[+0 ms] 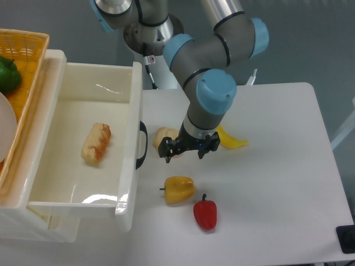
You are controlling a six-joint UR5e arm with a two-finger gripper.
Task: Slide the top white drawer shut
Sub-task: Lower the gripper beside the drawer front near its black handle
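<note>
Top white drawer (83,144): pulled fully out at counter (277,183) left, bread roll (96,143) inside. Claw (183,151): fingers spread, holding nothing, poised just right of drawer handle (142,145).

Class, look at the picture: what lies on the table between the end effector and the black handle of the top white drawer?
In the fixed camera view, a pale bread roll lies between the end effector and the black handle of the top white drawer, partly hidden behind the end effector.

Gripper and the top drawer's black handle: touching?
Apart. The camera view shows a pale bread roll between the gripper and the handle of the top drawer.
</note>
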